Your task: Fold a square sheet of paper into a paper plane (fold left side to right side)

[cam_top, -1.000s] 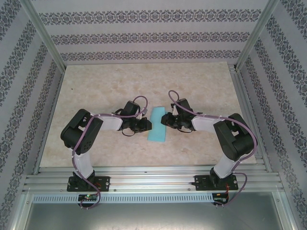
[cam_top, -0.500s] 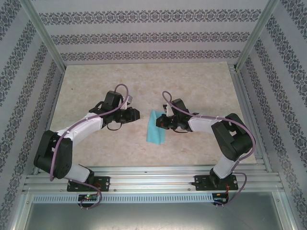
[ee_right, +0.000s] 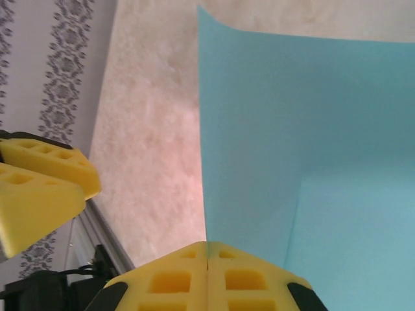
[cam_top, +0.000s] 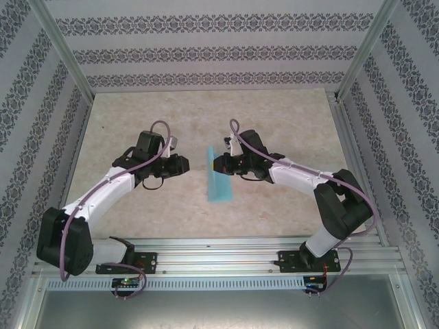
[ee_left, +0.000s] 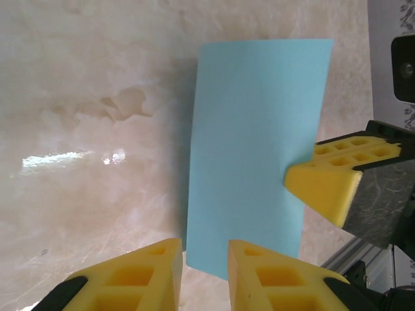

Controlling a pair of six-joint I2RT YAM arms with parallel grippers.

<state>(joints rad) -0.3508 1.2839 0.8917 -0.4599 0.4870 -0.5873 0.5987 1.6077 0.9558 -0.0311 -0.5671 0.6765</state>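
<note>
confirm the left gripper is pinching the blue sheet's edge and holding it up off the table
No: the right gripper, not the left, pinches the edge of the square sheet of paper and holds it up off the table. The right wrist view shows it.

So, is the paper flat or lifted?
Lifted: the square sheet of paper stands up off the table, pinched by the right tool.
</note>
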